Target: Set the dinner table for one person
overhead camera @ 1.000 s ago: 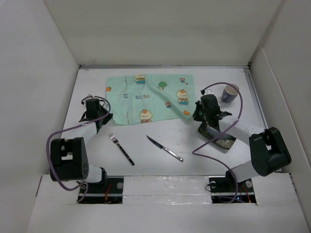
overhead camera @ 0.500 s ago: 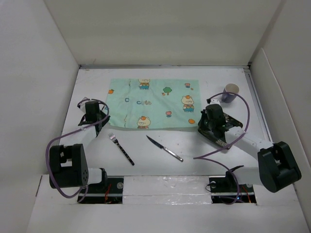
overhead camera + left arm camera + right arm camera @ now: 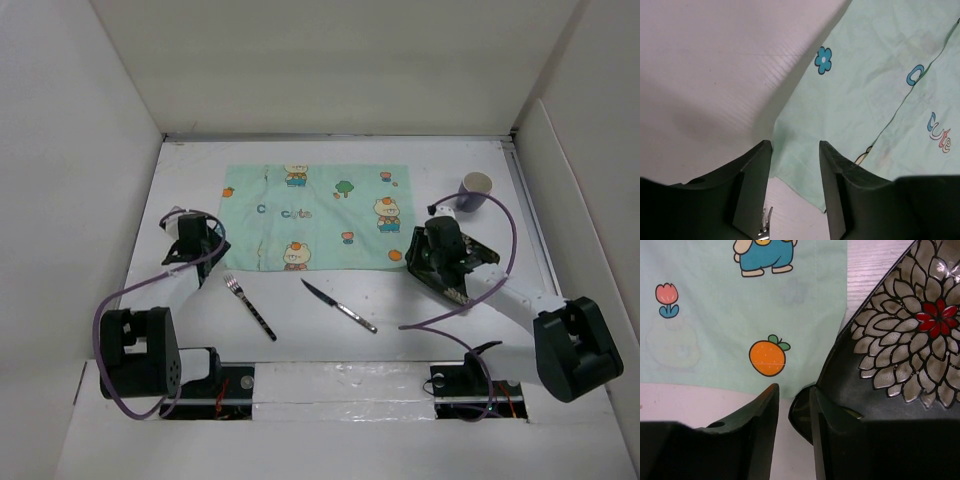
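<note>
White walls close in three sides of the white worktop (image 3: 190, 170), which fills the overhead view from the arm bases to the far wall. On its far middle a mint-green placemat (image 3: 318, 217) printed with cartoon animals, fruit and flowers lies spread flat. Nearer the arms, a fork (image 3: 250, 306) and a knife (image 3: 339, 305) lie side by side and apart on the bare surface, both slanted, the fork on the left. A purple cup (image 3: 476, 190) stands upright near the far right, off the cloth.

At the placemat's near left corner sits the left end effector (image 3: 795, 170). Its two dark fingers (image 3: 752, 185) stand moderately wide apart, and the corner of the cloth lies flat in the gap between them, not pinched. The fork's tines show just below that gap in the wrist view.

By the placemat's near right corner, the right end effector (image 3: 792, 425) is low over a dark plate (image 3: 900, 355) patterned with pale petals and a red flower. Its fingers are parted only narrowly. The plate's near corner shows in the gap close against one finger, with white surface between it and the other, so nothing is clamped. The plate's rim meets the placemat only at its near right corner; whether it overlaps the cloth cannot be told.
</note>
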Action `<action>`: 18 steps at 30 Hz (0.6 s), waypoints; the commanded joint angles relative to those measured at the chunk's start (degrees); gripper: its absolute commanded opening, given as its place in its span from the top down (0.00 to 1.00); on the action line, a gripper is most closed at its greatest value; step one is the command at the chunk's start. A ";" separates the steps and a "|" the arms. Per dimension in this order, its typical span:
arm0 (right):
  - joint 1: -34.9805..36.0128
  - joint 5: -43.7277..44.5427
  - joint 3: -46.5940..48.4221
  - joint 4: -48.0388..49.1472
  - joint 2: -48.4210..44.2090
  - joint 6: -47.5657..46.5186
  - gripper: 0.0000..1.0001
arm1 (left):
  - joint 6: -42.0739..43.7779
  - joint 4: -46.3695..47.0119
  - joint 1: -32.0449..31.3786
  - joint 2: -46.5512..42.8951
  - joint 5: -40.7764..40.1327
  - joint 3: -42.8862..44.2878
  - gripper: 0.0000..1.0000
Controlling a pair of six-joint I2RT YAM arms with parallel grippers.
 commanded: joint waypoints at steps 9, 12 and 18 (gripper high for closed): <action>2.33 1.26 5.55 -7.69 -14.13 -0.94 0.48 | 3.11 -4.74 -0.72 -16.21 2.38 9.95 0.50; 2.94 2.57 4.42 -9.10 -18.09 -0.06 0.48 | 6.00 -5.26 -0.73 -19.99 8.26 11.89 0.52; -2.14 8.46 1.60 -12.44 -24.52 4.68 1.00 | 12.25 -7.72 -0.73 -25.62 21.97 14.44 0.60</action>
